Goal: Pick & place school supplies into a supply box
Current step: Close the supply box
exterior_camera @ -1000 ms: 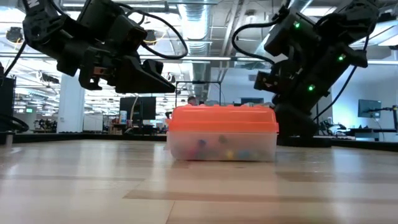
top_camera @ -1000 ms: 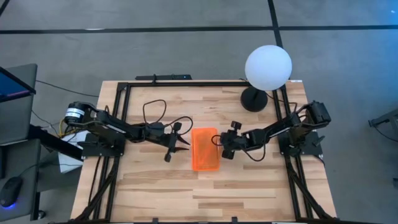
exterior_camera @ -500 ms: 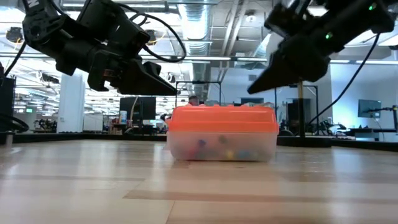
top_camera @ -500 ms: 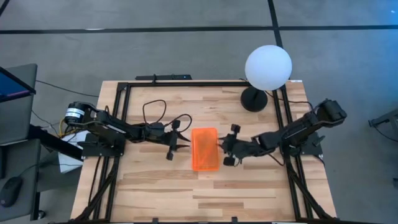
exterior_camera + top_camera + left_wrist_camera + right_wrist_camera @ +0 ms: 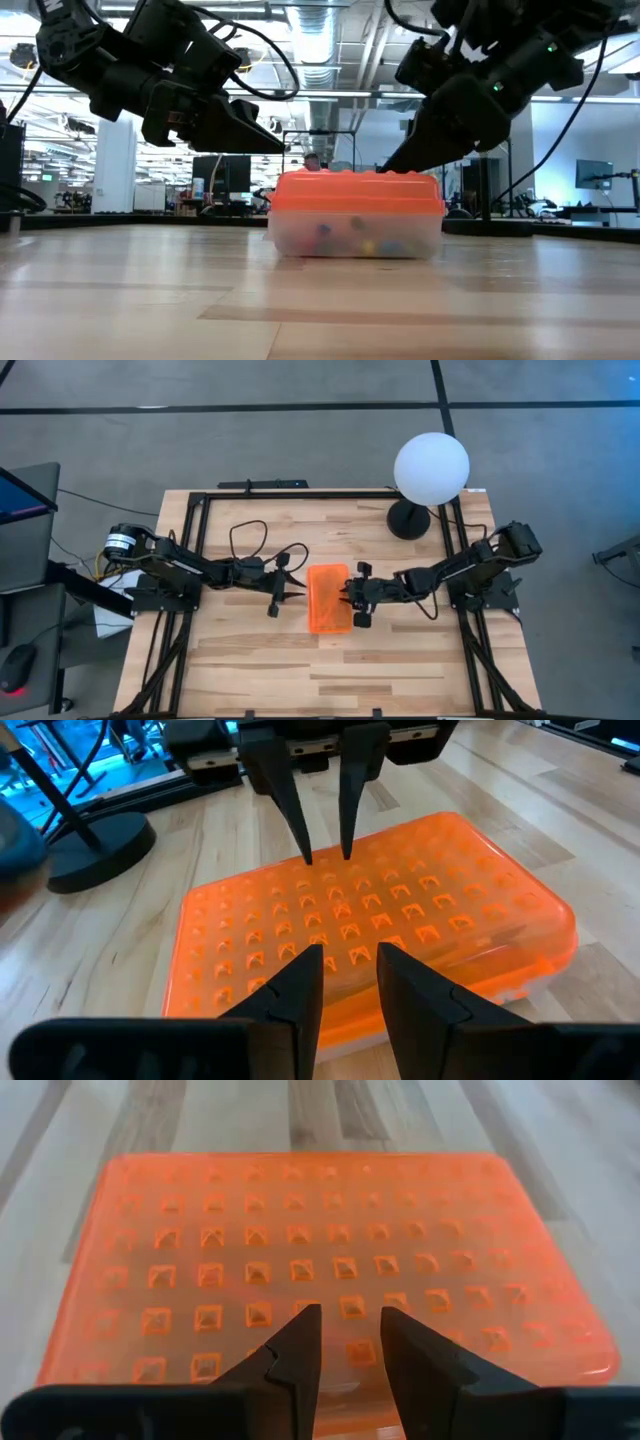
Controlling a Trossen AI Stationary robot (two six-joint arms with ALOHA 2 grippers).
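The supply box (image 5: 330, 600) is a clear case with an orange ribbed lid, closed, standing on the table's middle. Coloured supplies (image 5: 352, 240) show through its clear wall. My left gripper (image 5: 296, 594) hovers just left of the box, above lid height (image 5: 285, 148), its fingers a narrow gap apart and empty (image 5: 345, 970). My right gripper (image 5: 347, 598) is over the lid's right part, its fingers a narrow gap apart (image 5: 345, 1340), tips down at the lid (image 5: 385, 168). My right gripper's fingertips (image 5: 304, 855) stand at the top of the lid near its right long edge (image 5: 322, 875). They slant down from the table's right side. I cannot tell whether they touch the lid or hover just above it. The box stays flat on the table.
A white globe lamp (image 5: 431, 468) on a black base (image 5: 408, 520) stands at the table's far right. Black frame rails (image 5: 200, 510) run along the table's edges. Bare wood lies near the front edge (image 5: 330, 670).
My right gripper drew back from the box and rose, then came back toward the table's left and down, its tips now at the lid. My left gripper and the box have kept still.
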